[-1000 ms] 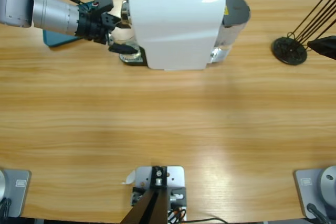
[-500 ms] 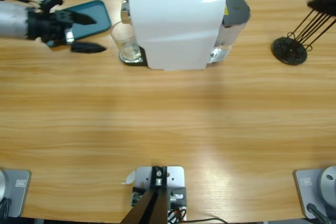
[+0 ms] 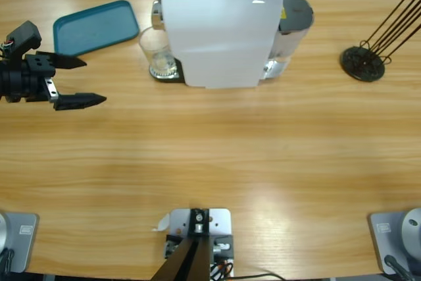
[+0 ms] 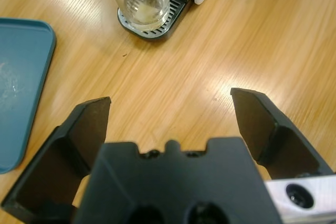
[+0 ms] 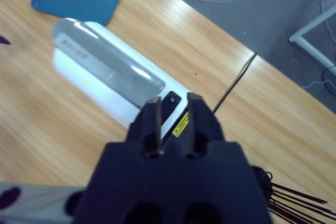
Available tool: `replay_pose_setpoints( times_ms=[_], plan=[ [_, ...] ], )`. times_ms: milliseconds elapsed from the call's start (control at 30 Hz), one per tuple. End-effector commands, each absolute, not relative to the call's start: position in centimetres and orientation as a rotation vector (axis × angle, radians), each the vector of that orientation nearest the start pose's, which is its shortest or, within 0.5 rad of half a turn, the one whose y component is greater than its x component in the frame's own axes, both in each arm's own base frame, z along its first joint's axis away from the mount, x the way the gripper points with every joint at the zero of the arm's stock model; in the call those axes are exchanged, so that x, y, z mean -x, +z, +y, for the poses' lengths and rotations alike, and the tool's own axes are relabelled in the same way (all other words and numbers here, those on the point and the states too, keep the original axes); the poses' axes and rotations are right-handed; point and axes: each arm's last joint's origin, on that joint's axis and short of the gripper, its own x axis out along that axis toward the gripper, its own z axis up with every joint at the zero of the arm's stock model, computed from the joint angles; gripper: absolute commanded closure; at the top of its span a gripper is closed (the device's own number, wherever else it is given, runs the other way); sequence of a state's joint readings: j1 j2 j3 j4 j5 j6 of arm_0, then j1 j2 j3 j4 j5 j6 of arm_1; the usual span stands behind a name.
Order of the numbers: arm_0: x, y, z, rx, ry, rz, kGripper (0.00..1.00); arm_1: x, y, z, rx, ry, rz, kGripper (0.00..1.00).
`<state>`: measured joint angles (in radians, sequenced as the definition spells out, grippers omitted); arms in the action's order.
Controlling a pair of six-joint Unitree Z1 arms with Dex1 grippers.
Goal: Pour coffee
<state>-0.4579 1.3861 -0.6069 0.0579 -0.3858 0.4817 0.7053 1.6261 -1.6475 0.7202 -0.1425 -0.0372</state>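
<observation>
Hovering my left claw (image 3: 82, 80) over the desk's left edge, jaws spread wide and holding nothing, well apart from the glass (image 3: 156, 54). My right claw (image 5: 172, 121) hangs high above the coffee machine (image 3: 217, 27), jaws pinched narrow with only a thin gap, gripping nothing; it is out of the high view.

The glass stands upright on the machine's drip tray (image 4: 157, 24), at the machine's left end near the desk's back edge. I see only a pale film or glint at its bottom in the left wrist view; I cannot tell if any coffee is in it yet.

Risks as I judge them:
- glass is thin, clear, smooth and round, so a hard or off-centre squeeze from the left claw could tip it off the slotted metal tray or let it slip
- glass sits tight beside the white glossy plastic body, so a jaw could clip the machine on the way in
- right claw coming down to press the top could hit the clear rounded lid (image 5: 107, 59) instead of the black button panel (image 5: 170, 100)
- a black wire stand (image 3: 363, 62) with thin rods sits near the desk's right back corner, close to the right arm's likely path

A teal plastic tray (image 3: 95, 26) with rounded corners lies flat at the left back corner. Desk (image 3: 230, 156) is smooth grained wood.
</observation>
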Motion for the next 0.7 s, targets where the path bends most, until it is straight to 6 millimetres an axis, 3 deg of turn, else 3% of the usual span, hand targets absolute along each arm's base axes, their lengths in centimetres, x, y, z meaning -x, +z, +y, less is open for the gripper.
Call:
replay_pose_setpoints(
  times_ms=[33,367,700],
  plan=[
    [-17.9,24.8,-11.0,-0.433,-0.955,0.685,0.000,-29.0,40.0,21.3,0.306,0.565,0.776,1.000],
    [-18.1,24.4,-11.0,-0.421,-0.936,0.716,0.000,-29.7,37.9,21.8,0.296,0.615,0.846,1.000],
    [-18.1,24.6,-11.1,-0.413,-0.934,0.712,0.000,-30.6,37.3,20.9,0.307,0.552,0.843,1.000]
  ],
)
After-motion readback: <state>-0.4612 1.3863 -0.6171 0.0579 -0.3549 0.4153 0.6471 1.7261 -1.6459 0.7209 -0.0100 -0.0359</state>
